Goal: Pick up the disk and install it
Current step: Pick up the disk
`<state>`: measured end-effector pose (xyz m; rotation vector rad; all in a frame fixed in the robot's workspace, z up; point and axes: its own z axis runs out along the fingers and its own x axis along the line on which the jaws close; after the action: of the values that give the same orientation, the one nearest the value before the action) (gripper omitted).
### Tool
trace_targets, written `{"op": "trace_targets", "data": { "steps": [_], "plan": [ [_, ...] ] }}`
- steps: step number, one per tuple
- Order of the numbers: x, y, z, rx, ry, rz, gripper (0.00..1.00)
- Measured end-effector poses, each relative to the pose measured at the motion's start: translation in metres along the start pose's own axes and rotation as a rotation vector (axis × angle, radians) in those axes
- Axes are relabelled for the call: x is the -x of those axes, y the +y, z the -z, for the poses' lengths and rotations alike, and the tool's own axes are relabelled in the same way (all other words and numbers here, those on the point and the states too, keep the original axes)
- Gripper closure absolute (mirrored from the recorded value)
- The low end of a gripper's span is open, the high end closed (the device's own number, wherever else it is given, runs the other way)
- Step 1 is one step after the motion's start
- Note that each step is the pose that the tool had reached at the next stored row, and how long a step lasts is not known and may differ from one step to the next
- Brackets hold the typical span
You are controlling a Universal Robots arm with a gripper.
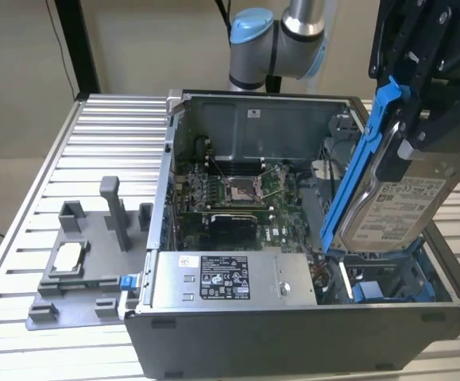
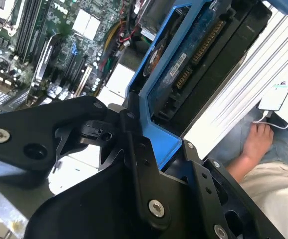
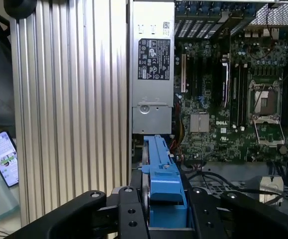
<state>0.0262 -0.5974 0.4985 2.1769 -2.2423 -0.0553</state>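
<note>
Pincer [image 3: 166, 205] clamps the tilted disk [image 1: 400, 202] over the case [image 1: 245, 119], beside grey box [image 1: 214, 278].

Bright even light; glare on table [image 2: 243, 94]

Ribbed table [image 1: 102, 143]: computer case [image 1: 293, 345], grey fixture [image 1: 71, 298]

A plain beige wall [image 1: 142, 44] fills the upper left of the exterior view, crossed by a black upright post [image 1: 77, 44] and a thin dark cable [image 1: 56, 32]. Below it spreads the ribbed silver worktop [image 1: 94, 151], evenly lit.
</note>
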Motion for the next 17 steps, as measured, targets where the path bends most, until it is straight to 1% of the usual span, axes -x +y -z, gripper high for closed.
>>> {"op": "trace_targets", "data": {
  "steps": [4, 5, 7, 9, 10, 11, 15, 17],
  "plan": [
    [0.0001, -0.0009, 0.0000, 0.0000, 0.0000, 0.000, 1.00],
    [0.0000, -0.0010, 0.0000, -0.0007, -0.0011, 0.000, 1.00],
    [0.0000, -0.0013, -0.0006, -0.0058, -0.0081, 0.000, 1.00],
    [0.0000, -0.0017, -0.0010, -0.0144, -0.0143, 0.001, 1.00],
    [0.0001, -0.0021, -0.0014, -0.0182, -0.0165, 0.001, 1.00],
    [0.0001, -0.0026, -0.0021, -0.0202, -0.0174, 0.001, 1.00],
    [0.0000, -0.0049, -0.0054, -0.0213, -0.0182, -0.016, 1.00],
    [0.0001, -0.0073, -0.0071, -0.0214, -0.0203, -0.026, 1.00]
  ]
}}
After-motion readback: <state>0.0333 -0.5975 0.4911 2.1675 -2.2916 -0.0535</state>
